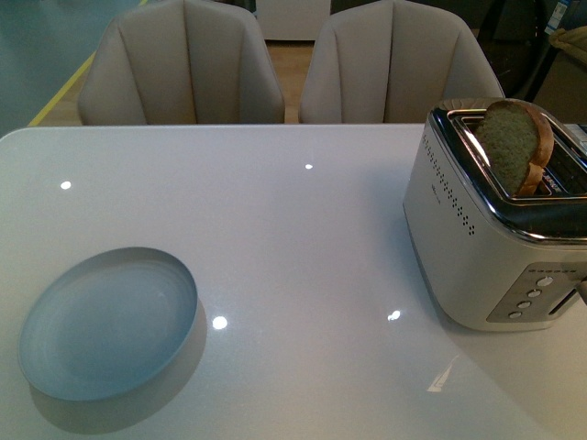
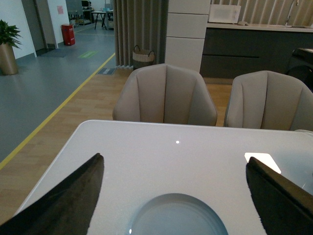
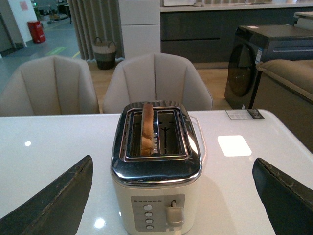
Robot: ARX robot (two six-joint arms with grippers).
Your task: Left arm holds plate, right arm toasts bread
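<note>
The plate (image 1: 108, 323) was seen on the white counter (image 1: 293, 238), well apart from the toaster (image 1: 495, 229). The bread (image 1: 514, 145) stood upright in one slot. Both grippers, left gripper (image 2: 176, 196) and right gripper (image 3: 171, 196), were spread wide, holding nothing. Two chairs (image 1: 183, 64) stood behind.

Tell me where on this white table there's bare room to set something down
The widest free patch is the middle of the glossy white table, between the round pale blue-grey plate and the silver and cream toaster. The far strip in front of the two beige chairs is bare too. The robot's right side is taken by the toaster, with a brown bread slice standing in its slot.
</note>
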